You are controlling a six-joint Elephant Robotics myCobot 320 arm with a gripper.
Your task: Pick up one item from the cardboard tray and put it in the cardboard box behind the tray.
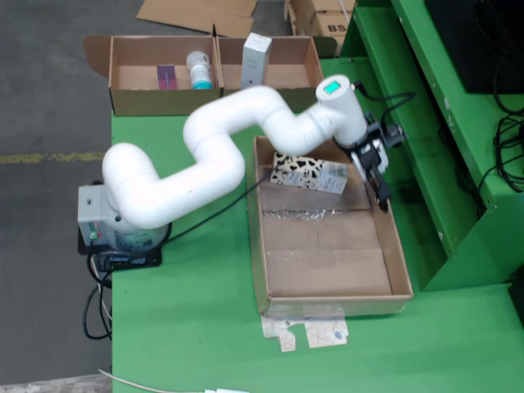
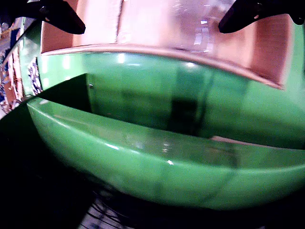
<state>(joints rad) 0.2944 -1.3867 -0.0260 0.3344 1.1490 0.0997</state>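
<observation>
A long cardboard tray (image 1: 327,274) lies on the green table in the fixed view. One item shows in it, a black-and-white patterned packet (image 1: 304,173) at its far end. My gripper (image 1: 379,190) hangs over the tray's right wall, right of the packet and apart from it. In the gripper view the two black fingers (image 2: 62,16) stand wide apart at the top corners, so my gripper (image 2: 151,26) is open and empty. The tray wall (image 2: 157,50) runs below them. Behind the tray stand two cardboard boxes (image 1: 131,90).
The left box holds a purple item (image 1: 167,77) and a white-and-blue bottle (image 1: 199,70). The right box (image 1: 286,75) holds a tall white carton (image 1: 255,59). A green shelf frame (image 1: 426,139) rises right of the tray. Paper scraps (image 1: 315,333) lie at the tray's near end.
</observation>
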